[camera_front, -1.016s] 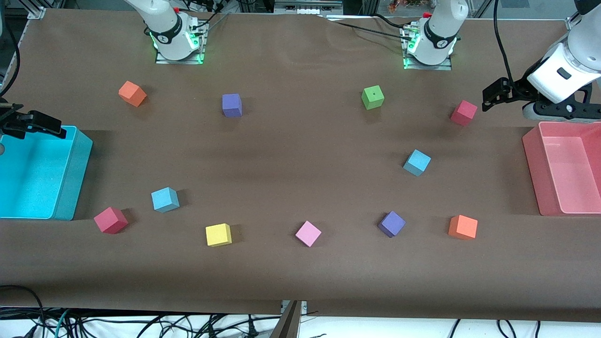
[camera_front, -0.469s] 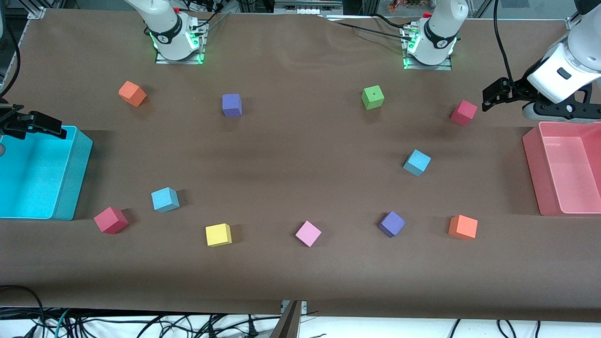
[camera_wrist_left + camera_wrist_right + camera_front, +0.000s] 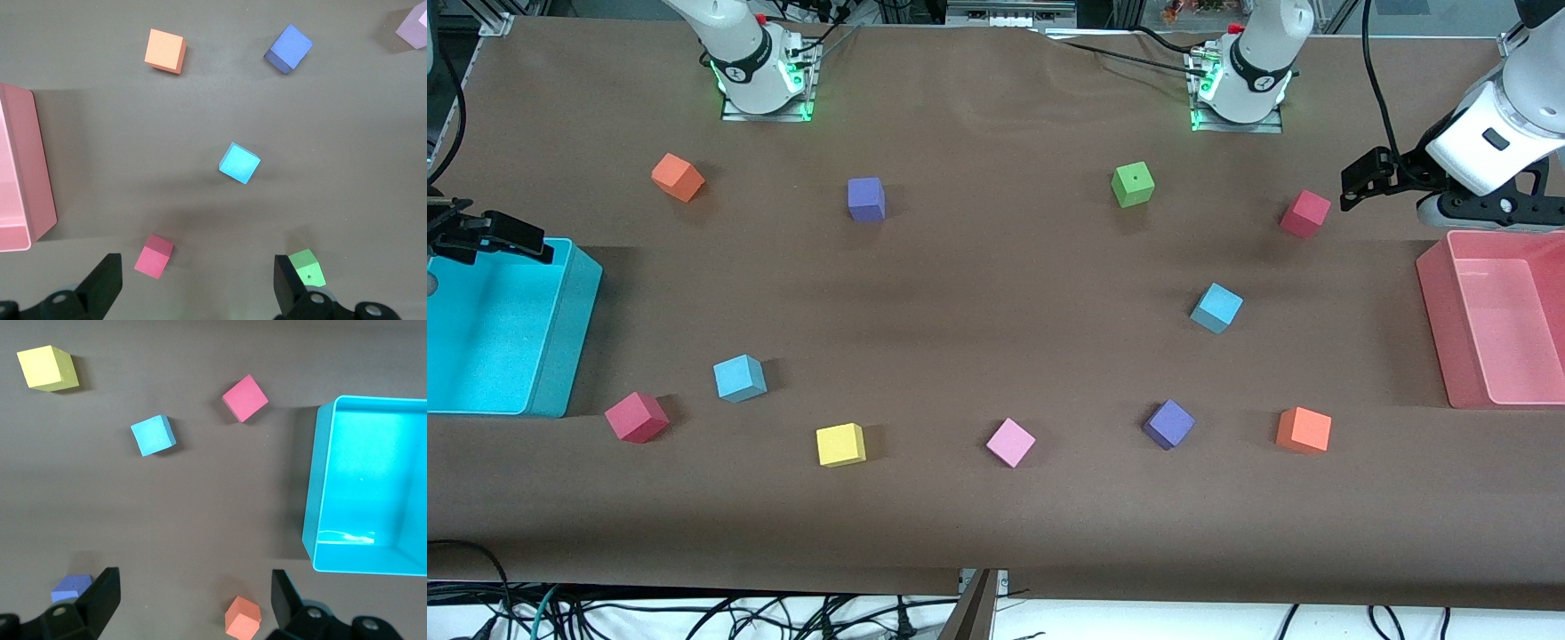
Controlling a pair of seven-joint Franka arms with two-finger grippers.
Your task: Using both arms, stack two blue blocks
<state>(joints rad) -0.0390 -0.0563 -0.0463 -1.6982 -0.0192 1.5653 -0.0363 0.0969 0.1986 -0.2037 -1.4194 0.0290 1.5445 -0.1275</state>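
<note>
You see two blue blocks, one (image 3: 739,378) near the turquoise bin (image 3: 560,356), one (image 3: 1216,308) apart, and both the left gripper (image 3: 197,283) and right gripper (image 3: 193,600) hang open, empty.

Pink bin (image 3: 1436,302) and turquoise bin (image 3: 569,338) — each cropped by the front view's edge

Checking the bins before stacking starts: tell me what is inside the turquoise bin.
The large turquoise plastic bin shows a bare floor with no block in it in the right wrist view. In the front view the right tool hangs over its rim, and one end runs out of frame.
</note>
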